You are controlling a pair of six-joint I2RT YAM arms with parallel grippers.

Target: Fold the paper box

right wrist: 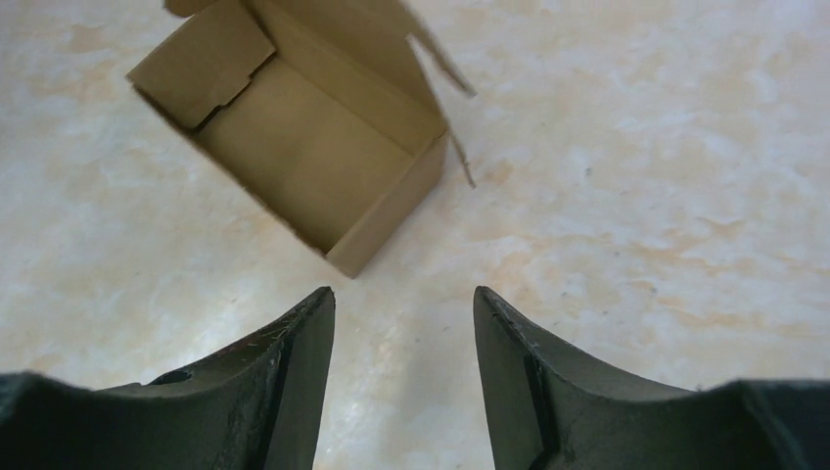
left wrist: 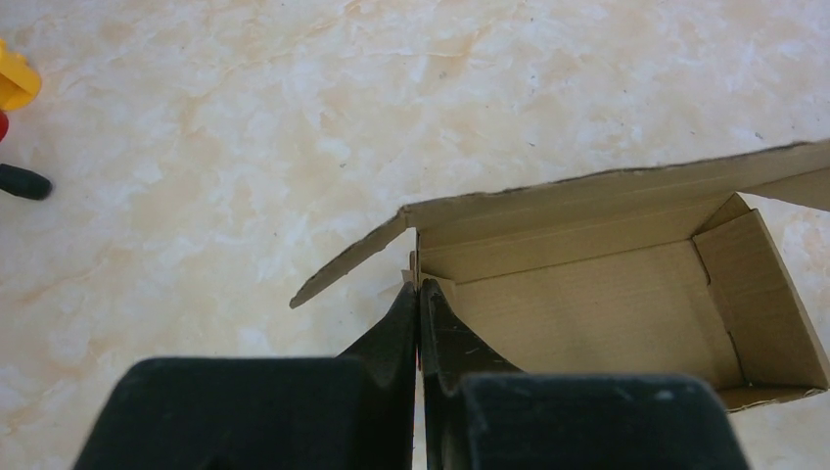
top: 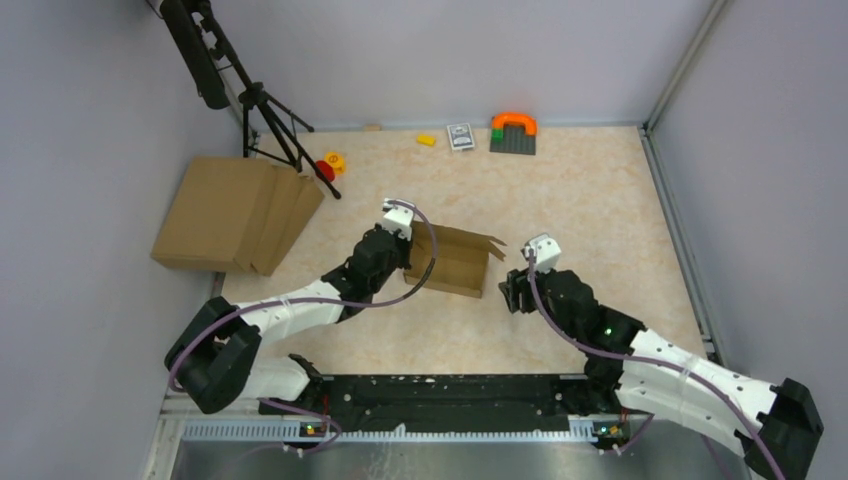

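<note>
Jaws clamped on paper box (left wrist: 587, 304) wall, left gripper (left wrist: 419, 289) angled downward.

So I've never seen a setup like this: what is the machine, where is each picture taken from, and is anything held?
Two robot arms are bolted side by side at the near edge of a table. The wide picture looks down from above and behind them. The other two come from a camera on each wrist. The left arm's fingers are shut on an edge of the paper box, which sits open with its flaps up. The right arm's fingers stand apart near it, holding nothing. Also there: a pile of flat cardboard, a tripod and small toys at the far edge.
</note>
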